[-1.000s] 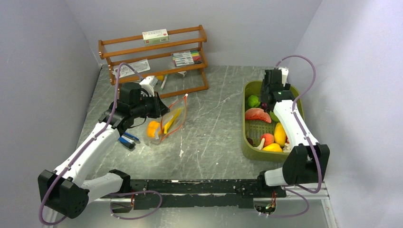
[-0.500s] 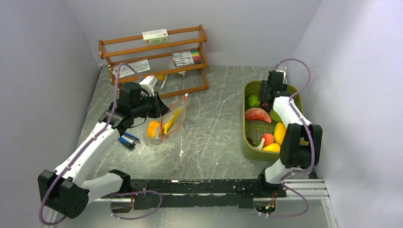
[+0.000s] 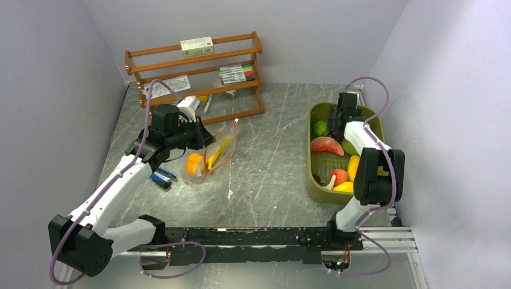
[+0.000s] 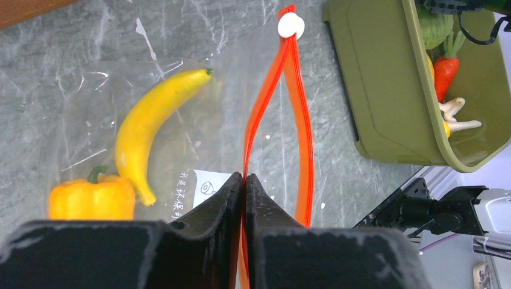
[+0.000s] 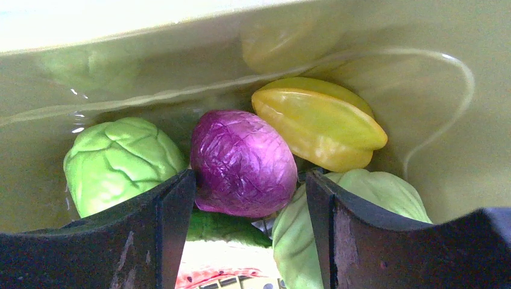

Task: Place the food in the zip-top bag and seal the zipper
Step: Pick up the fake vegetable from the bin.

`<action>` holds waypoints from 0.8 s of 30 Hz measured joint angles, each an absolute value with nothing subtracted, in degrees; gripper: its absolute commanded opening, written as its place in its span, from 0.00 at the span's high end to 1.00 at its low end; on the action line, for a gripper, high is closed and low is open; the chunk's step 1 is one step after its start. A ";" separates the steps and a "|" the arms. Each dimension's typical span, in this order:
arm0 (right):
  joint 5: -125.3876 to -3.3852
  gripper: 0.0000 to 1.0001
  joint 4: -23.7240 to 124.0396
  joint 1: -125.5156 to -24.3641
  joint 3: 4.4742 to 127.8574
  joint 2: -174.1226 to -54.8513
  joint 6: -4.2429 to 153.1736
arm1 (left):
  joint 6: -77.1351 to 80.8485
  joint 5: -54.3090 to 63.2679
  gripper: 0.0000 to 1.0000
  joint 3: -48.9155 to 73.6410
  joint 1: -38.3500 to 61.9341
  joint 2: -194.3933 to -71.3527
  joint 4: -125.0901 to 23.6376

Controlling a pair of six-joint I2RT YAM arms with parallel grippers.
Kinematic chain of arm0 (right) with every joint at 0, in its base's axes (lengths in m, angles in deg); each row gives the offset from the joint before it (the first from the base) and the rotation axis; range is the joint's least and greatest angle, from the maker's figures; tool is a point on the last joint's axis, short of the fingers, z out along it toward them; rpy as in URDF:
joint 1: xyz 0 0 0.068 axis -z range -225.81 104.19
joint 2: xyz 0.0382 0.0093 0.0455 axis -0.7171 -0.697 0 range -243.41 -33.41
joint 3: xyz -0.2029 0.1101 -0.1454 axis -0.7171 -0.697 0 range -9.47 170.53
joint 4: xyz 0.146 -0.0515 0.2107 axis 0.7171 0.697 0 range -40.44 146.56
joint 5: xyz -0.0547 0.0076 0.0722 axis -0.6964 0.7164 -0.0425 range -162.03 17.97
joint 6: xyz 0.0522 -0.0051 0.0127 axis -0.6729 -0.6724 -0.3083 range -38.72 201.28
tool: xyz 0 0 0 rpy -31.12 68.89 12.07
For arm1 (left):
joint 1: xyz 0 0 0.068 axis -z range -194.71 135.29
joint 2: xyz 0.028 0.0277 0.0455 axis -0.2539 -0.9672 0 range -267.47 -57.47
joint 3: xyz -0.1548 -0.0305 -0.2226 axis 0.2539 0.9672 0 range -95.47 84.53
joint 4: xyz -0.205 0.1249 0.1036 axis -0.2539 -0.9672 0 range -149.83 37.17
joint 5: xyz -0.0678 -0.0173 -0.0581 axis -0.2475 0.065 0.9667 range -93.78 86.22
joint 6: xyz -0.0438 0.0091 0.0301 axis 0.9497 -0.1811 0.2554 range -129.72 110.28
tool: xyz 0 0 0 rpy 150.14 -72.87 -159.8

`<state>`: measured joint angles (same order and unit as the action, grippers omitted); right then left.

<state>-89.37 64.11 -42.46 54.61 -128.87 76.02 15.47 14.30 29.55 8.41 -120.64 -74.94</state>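
The clear zip-top bag [image 4: 181, 90] lies on the grey table with a yellow banana [image 4: 147, 126] and an orange-yellow pepper [image 4: 90, 198] inside. Its red-orange zipper [image 4: 304, 138] gapes open, with a white slider [image 4: 291, 26] at the far end. My left gripper [image 4: 244, 177] is shut on one zipper strip near the mouth's middle. My right gripper [image 5: 250, 177] reaches into the olive bin [image 3: 313, 186], open, with a purple cabbage-like food piece [image 5: 244, 162] between its fingers. A green cabbage [image 5: 117, 162] and a yellow starfruit [image 5: 316, 123] lie beside it.
More toy food fills the bin, including a watermelon slice [image 3: 326, 145]. A wooden rack [image 3: 196, 72] with marker pens [image 3: 237, 73] and a small box [image 3: 197, 45] stands at the back left. A blue object [image 3: 161, 176] lies by the left arm. Walls close in on both sides.
The right arm has folded up, its elbow swinging toward the bin while the gripper moves down at the bin's far end. The left arm and the bag have not moved.
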 measured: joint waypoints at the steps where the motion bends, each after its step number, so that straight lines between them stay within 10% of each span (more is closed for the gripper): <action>1: -89.31 0.32 64.04 -42.39 54.61 -129.08 76.00 | 15.47 14.28 0.93 29.55 8.41 -120.64 -74.96; 24: -87.86 0.54 63.87 -42.02 54.02 -127.62 72.79 | 15.71 14.13 0.93 29.55 8.41 -120.73 -74.94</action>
